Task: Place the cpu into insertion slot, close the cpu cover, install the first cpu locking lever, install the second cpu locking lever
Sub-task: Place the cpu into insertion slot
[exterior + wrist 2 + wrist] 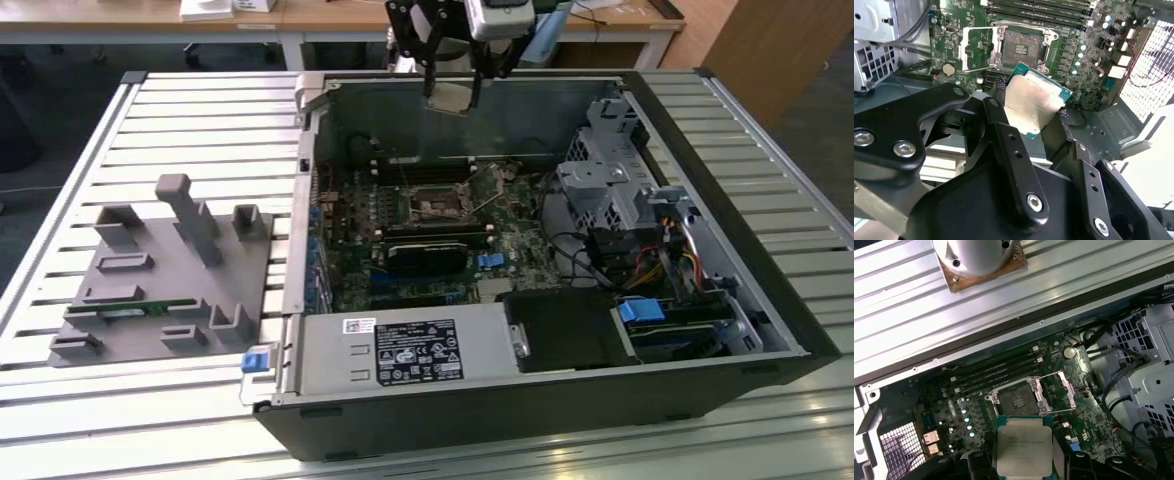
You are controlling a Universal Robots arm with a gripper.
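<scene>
1. Hand (451, 92) is clenched on the cpu (450, 97), gripping it by two opposite edges. In the second wrist view the fingers (1006, 140) flank the cpu (1034, 100), metal lid towards the camera.
2. In the exterior view the cpu hangs at about the rim height of the case (747, 300), just inside its far wall. It touches nothing but the hand.
3. Slot (437, 207) sits on the board (400, 290) well below the cpu. Both wrist views show the slot (1023, 47) (1018, 402) bare with the pin field exposed. The cover (975, 50) (1056, 392) is swung open just beside it.
4. Risk: the cpu looks tilted in the grip in the second wrist view. Lowered like that, one corner would likely land first and bend pins.
5. Risk: rotation mismatch. If the cpu edges aren't square to the slot frame, it would sit on the frame instead of dropping in.
6. Risk: the edge grip is thin. A slip would drop the cpu onto the board or the pins.
7. Risk: the open cover is close to the descent path, so a finger or cpu corner could clip it.
8. Hard to see: the cpu's corner mark and notches are too small to read, so I can't check orientation.
9. Hard to see: I can't separate the levers from the slot frame or tell their position.
10. Cut off: the arm above the hand in the exterior view, and the finger ends against the cpu (1024, 450) in the first wrist view. The cpu underside is hidden.
</scene>
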